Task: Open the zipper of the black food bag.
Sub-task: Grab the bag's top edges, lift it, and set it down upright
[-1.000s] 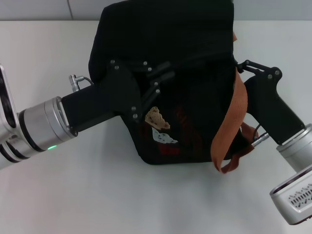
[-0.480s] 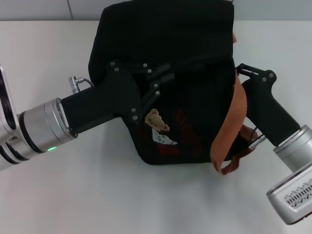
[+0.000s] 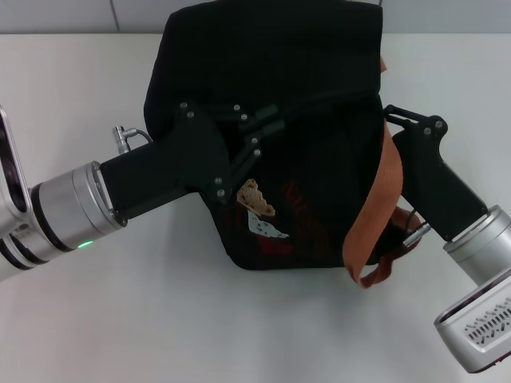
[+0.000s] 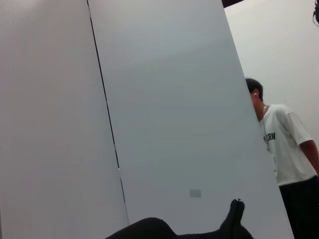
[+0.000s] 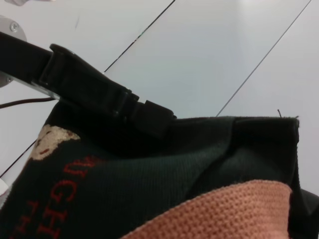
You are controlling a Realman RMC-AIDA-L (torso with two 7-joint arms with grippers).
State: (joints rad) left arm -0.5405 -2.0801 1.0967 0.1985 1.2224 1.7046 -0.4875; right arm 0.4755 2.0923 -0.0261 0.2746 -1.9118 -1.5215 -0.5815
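Head view: boxy black fabric food bag (image 3: 271,120) lies mid-table on the white tabletop (image 3: 120,319), its orange-brown webbing handle (image 3: 375,215) draped on the right. Left gripper (image 3: 267,120) pinches the bag's upper fabric fold; right gripper (image 3: 389,116) is shut at the bag's right edge. Right wrist view: left fingers (image 5: 107,99) clamp the bag edge above the tan bear patch (image 5: 47,141).

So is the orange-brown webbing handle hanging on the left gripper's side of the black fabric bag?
No, the orange-brown webbing handle hangs beside the right gripper.

Black grippers on silver-ringed wrists
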